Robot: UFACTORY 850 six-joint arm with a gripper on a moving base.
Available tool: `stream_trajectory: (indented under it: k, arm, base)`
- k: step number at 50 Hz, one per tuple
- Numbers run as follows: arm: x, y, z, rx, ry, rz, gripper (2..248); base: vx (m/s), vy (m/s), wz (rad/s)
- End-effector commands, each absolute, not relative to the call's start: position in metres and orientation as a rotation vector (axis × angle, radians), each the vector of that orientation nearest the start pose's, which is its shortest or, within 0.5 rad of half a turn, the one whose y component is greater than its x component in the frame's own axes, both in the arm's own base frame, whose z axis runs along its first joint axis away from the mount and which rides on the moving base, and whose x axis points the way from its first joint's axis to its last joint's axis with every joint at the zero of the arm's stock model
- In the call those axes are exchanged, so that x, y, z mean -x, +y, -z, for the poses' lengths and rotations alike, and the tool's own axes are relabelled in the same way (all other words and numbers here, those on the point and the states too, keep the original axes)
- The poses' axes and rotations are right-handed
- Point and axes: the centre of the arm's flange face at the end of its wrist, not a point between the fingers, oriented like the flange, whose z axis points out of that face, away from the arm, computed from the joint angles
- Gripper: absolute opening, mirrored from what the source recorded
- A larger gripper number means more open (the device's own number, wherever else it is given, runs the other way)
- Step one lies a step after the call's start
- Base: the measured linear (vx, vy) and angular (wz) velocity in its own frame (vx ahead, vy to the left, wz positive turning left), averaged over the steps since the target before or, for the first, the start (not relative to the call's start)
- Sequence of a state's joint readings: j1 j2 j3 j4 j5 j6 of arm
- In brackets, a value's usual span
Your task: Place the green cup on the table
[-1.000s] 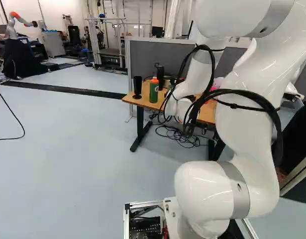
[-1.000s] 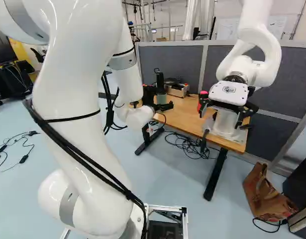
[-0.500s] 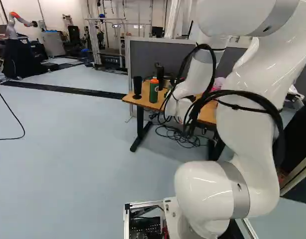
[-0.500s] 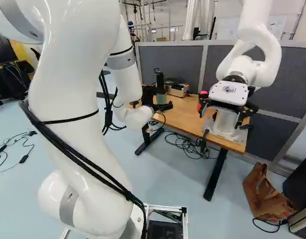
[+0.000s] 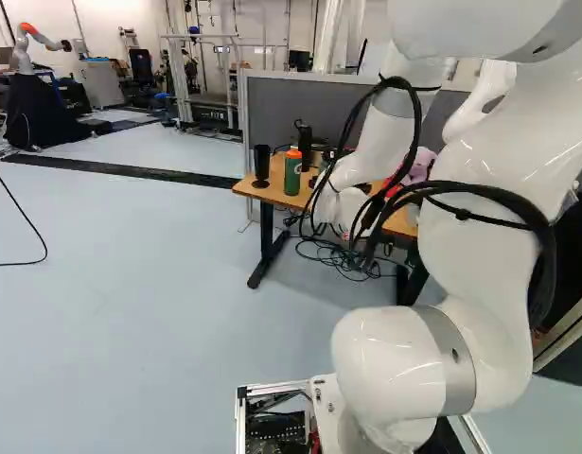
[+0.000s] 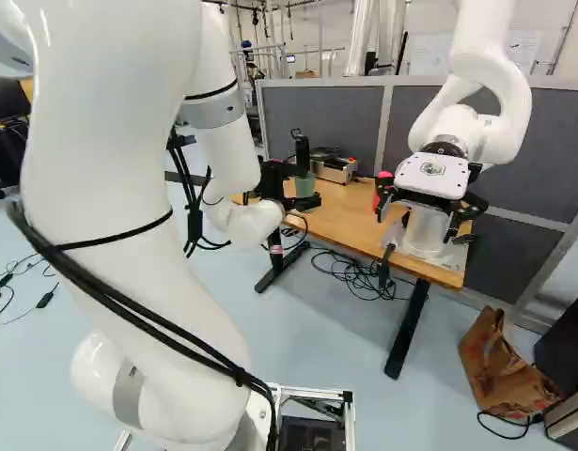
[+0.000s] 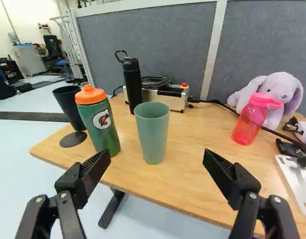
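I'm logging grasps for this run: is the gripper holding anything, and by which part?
Nothing is held: the gripper stands open, and the green cup is upright on the table ahead of it.

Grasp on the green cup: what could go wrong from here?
Gripper is open, cup upright ahead, between its fingers. Risks:
1. One finger lines up with the green bottle's base; advancing could knock the bottle, perhaps into the black cup beside it.
2. The near table edge runs below the fingers; too low an approach might clip it.
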State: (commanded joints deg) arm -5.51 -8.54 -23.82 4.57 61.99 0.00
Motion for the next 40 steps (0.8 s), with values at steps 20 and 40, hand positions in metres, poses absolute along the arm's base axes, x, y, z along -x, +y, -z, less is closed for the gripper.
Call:
stream_trajectory:
  k: [20,40]
  arm:
    - [-0.361,-0.028,-0.368,2.530,0.166,1.954,247]
    - [-0.318,-0.013,-0.371,2.543,0.088,1.892,247]
  base:
    - [0.000,0.000,0.000]
    - [0.000,0.000,0.000]
